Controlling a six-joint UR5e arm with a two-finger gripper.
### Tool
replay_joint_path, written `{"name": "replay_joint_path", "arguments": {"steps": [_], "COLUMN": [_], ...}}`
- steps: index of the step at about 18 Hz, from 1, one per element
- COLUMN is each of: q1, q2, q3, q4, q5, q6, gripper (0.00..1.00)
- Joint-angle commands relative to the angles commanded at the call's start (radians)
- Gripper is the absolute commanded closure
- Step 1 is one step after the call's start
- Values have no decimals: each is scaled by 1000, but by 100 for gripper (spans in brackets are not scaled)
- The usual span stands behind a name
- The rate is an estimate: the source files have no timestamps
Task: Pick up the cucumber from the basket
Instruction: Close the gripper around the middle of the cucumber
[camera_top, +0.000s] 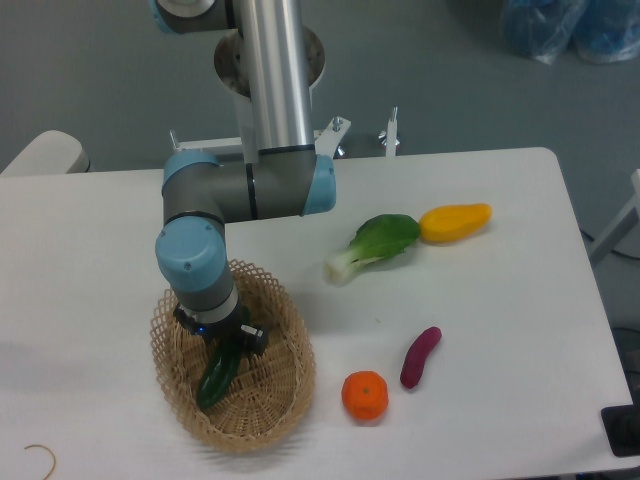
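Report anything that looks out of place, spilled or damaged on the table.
Nothing stands out. The cucumber lies in the basket under the gripper; the bok choy, orange and other produce lie intact on the table. A thin loop sits near the front left edge.

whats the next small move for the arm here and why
Probably close the jaws on the cucumber, then lift straight up. The gripper sits low inside the basket, right over the cucumber's upper end, which still lies on the basket floor. The wrist hides the jaws, so I can't tell if they are already shut; if they are, lifting is the move.
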Motion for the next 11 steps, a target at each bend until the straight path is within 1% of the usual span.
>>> {"name": "replay_joint_path", "arguments": {"steps": [1, 5, 6, 7, 11], "q1": [0, 0, 0, 0, 2], "q2": [0, 2, 3, 3, 8], "q3": [0, 8, 9, 9, 12], "q4": [0, -2, -2, -2, -2], "q5": [0, 0, 0, 0, 2], "q6": [2, 3, 3, 3, 6], "gripper": [30, 42, 47, 48, 49]}}
